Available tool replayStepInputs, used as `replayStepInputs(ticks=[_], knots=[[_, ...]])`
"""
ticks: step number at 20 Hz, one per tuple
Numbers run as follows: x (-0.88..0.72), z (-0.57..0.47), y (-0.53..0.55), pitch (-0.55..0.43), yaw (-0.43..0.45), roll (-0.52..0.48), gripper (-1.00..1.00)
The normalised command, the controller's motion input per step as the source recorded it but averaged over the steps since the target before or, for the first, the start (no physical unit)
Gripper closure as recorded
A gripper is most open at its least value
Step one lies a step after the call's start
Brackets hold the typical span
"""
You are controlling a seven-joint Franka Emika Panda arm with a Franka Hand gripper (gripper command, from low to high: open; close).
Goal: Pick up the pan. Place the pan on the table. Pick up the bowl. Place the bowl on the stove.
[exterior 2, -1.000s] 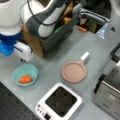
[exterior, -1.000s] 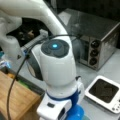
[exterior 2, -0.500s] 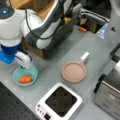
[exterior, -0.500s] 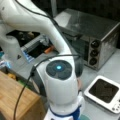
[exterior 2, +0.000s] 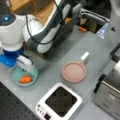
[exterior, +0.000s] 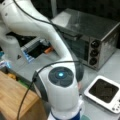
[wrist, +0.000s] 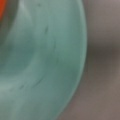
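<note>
Pan (exterior 2: 74, 72) already sits on the counter (exterior 2: 50, 62); the pincer (exterior 2: 25, 65) hangs over the bowl (exterior 2: 25, 76) rim — holding nothing, though whether it is open I cannot tell. Best clamp the rim squarely, clear of the orange piece (exterior 2: 25, 79).

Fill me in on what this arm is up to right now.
The Panda arm has its hand down at the rim of the teal bowl, which sits on the grey table with something orange inside. The wrist view is filled by the bowl's inner wall. The pink pan already lies on the table beside the stove, whose black top is bare. The bowl is not lifted yet.
</note>
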Motion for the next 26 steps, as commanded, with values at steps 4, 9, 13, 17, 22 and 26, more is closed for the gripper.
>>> replayStepInputs(ticks=[4,9,13,17,22,26], knots=[[0.21,-0.08,-0.25,0.009,0.036,0.248,-1.0],[0.19,-0.02,-0.18,0.0,0.042,0.231,-1.0],[0.18,0.03,-0.09,-0.019,0.026,0.197,-1.0],[0.17,-0.04,-0.04,-0.031,0.007,0.14,-1.0],[0.17,-0.13,-0.01,-0.04,0.013,0.111,-1.0],[0.13,-0.06,-0.03,-0.039,0.012,0.111,-1.0]])
